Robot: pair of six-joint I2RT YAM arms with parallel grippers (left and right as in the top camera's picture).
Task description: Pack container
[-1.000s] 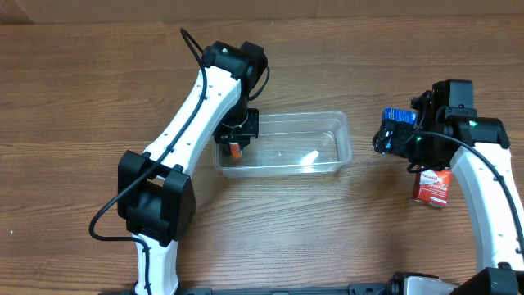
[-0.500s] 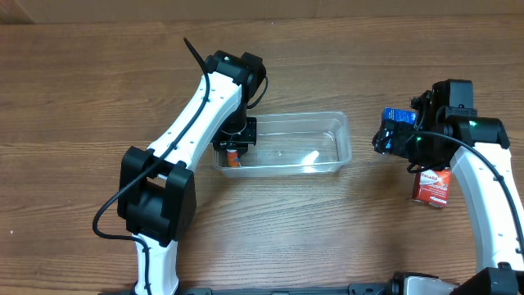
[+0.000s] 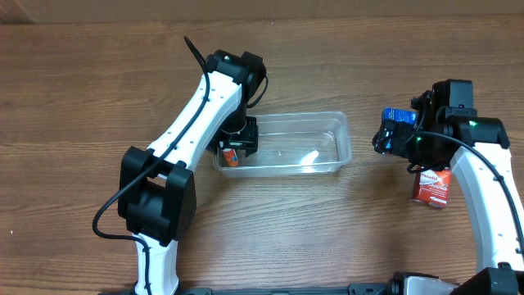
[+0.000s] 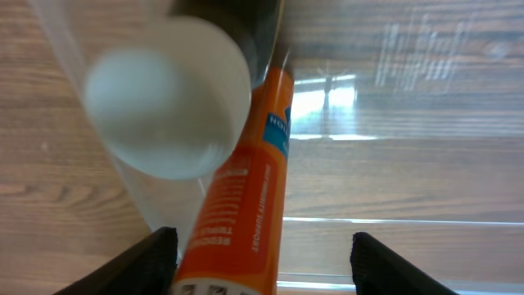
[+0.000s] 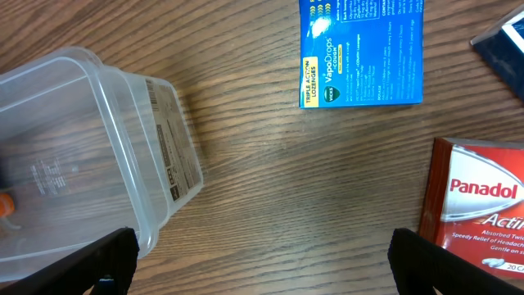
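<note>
So, container (image 3: 303,147): one clear tub, mid-table, probably set where both arms can reach it.
Orange tube (image 4: 246,213): one, white cap uppermost, leaning in the tub's left end, which leaves the rest of the floor free.
Left gripper (image 4: 264,254): above that end, fingers spread wide, gripping nothing.
Right gripper (image 5: 262,262): fingers wide apart, empty, over bare table (image 5: 270,164) between tub and boxes.
Boxes: three outside the tub, one blue box (image 5: 360,53), one red box (image 5: 483,213) and one white-and-blue box, likely waiting to go in.

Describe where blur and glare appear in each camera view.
Left wrist: the white round shape is badly out of focus, the orange tube soft, bright glare on the container. Right wrist: sharp, the blue box has readable print. Overhead: sharp, one glint in the container.
</note>
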